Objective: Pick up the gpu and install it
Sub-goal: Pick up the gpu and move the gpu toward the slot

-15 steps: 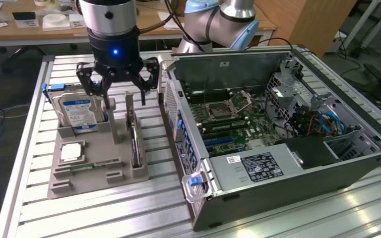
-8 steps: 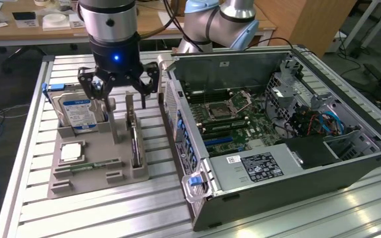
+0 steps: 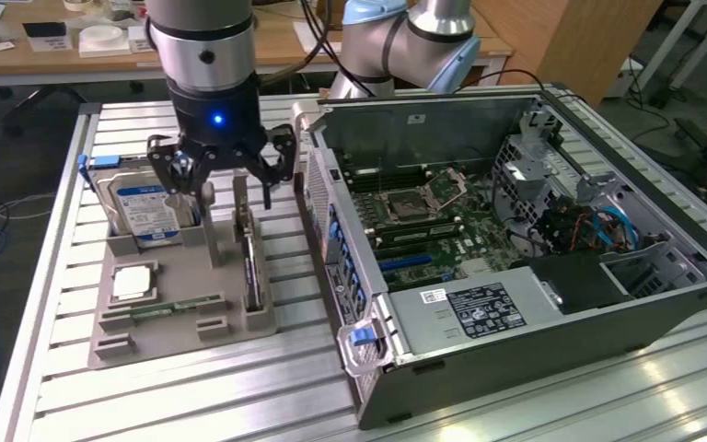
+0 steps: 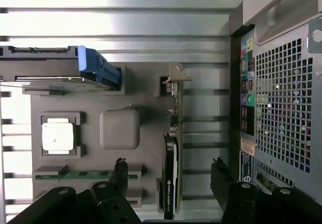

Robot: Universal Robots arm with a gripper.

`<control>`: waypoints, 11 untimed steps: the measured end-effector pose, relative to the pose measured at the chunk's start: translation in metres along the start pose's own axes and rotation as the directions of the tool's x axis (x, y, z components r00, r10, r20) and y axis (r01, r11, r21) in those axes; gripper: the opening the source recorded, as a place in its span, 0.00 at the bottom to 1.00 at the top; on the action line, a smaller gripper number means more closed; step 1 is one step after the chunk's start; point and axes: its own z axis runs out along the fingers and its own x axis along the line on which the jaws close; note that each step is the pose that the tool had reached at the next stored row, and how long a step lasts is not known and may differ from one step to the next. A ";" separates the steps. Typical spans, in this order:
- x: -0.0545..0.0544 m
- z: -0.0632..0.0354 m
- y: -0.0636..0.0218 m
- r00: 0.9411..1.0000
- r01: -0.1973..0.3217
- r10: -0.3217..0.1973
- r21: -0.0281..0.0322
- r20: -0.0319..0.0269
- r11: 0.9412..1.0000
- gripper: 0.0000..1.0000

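Exterior view: the arm hangs from above with its gripper (image 3: 222,175) over the far part of a grey tray (image 3: 144,345), which lies on the slatted metal surface (image 3: 71,405) towards that view's left. The gripper is released, with its dark fingers (image 4: 119,172) spread wide and nothing grasped between them. The gpu (image 3: 250,262) stands on its long edge in a slot of the tray, along the side nearest the computer case (image 3: 514,322), and it is not yet picked up. Its silver bracket (image 4: 176,80) is at the far end of the card, the end that sits below the gripper in the exterior view. In the wrist view the card runs up between the two fingers with a clear gap on each side, so neither finger touches it. Its thin upper edge faces that camera, with the green board on the bracket half and a dark cover on the other half. On the same tray a hard drive (image 3: 144,207) with a blue and white label stands upright in the far corner, away from the case. A square silver processor (image 3: 133,281) lies flat in its pocket nearer the front. A slim green memory stick (image 3: 163,308) lies just in front of the processor. The case rests on its side just beside the tray, open at the top, with its motherboard (image 3: 422,216) showing inside.
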 end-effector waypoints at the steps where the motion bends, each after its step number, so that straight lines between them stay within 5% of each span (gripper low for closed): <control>1: 0.000 0.0004 -0.0021 1.000 0.000 0.000 0.000 0.000 1.000 0.76; 11: -0.001 0.0053 -0.0129 1.000 0.015 -0.015 0.000 0.000 1.000 0.76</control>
